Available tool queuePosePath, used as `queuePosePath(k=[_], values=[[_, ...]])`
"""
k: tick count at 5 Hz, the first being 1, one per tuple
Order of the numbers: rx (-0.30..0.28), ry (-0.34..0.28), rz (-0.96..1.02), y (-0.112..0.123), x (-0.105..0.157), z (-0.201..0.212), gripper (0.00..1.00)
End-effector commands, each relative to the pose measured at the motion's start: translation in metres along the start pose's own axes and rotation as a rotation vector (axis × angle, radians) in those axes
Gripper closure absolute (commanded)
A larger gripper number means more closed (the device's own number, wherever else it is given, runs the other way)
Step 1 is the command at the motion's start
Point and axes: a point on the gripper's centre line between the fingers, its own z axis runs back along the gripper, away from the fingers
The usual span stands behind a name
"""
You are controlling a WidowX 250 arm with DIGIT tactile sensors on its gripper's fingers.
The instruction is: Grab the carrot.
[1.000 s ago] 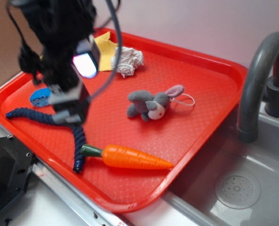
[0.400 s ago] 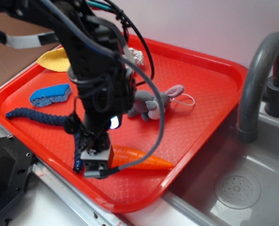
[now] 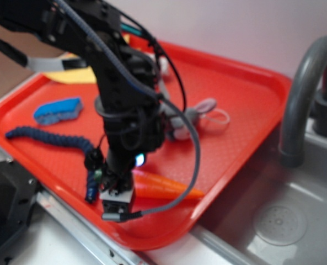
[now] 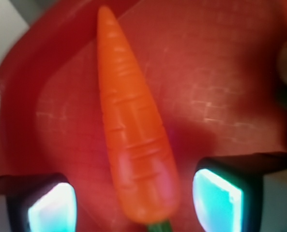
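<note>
Carrot [image 4: 133,140] lies flat on tray [image 3: 246,99], near edge; my jaws spread wide, straddling thick end for sideways pinch.

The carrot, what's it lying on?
The carrot lies flat on the red tray, between the open gripper fingers. The tray patch right beneath it is covered, and its green stem is mostly out of view.

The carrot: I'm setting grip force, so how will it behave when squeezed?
The carrot looks like glossy moulded plastic, so probably stiff and somewhat slippery. Its round, tapered body may squirt toward the tip or roll on the tray. The open gripper straddles the thick end, likely the safest spot.
</note>
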Motion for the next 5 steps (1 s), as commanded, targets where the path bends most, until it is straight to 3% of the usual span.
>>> queuePosePath(k=[1,2,3,5], values=[[0.052,0.04,0.024,-0.0012,-0.0018,0.0086,0.0],[0.077,0.087,0.023,-0.0024,0.0004,0.0089,1.0],[0.088,0.132,-0.007,-0.0038,0.0031,0.0096,1.0],[0.093,0.14,0.038,-0.0028,0.0055,0.0131,1.0]])
